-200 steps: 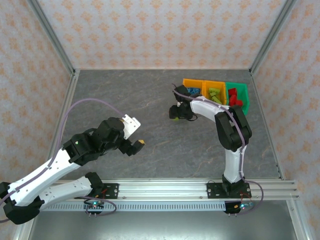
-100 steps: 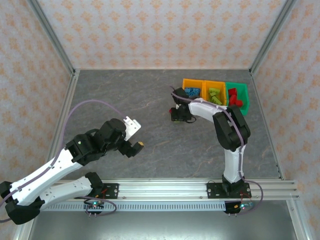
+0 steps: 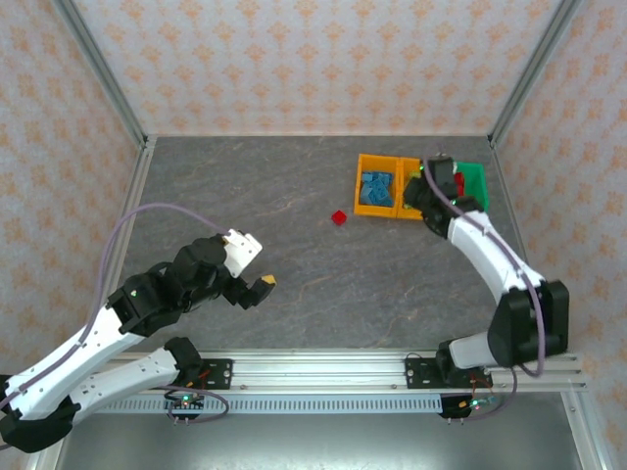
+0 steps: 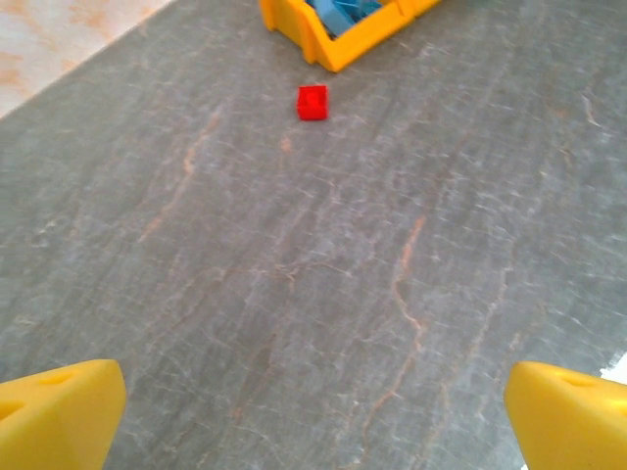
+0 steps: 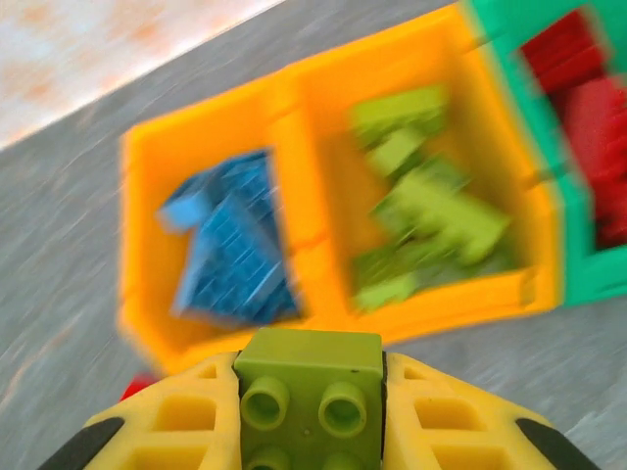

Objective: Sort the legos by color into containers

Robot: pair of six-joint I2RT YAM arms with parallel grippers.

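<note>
Tabletop (image 4: 294, 294) is finished matt, veined like stone. The lime brick (image 5: 312, 384) and bins (image 5: 304, 257) are moulded in smooth plastic.

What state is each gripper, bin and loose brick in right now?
left gripper, open and empty
right gripper, shut on a lime green brick
red brick, loose on the table
left orange bin, holds blue bricks
middle orange bin, holds lime green bricks
green bin, holds red bricks

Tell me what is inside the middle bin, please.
In the middle bin lie lime green bricks in a loose pile. The picture is blurred, so their number cannot be told. The pile covers most of the bin's floor, so anything beneath it is hidden.
</note>
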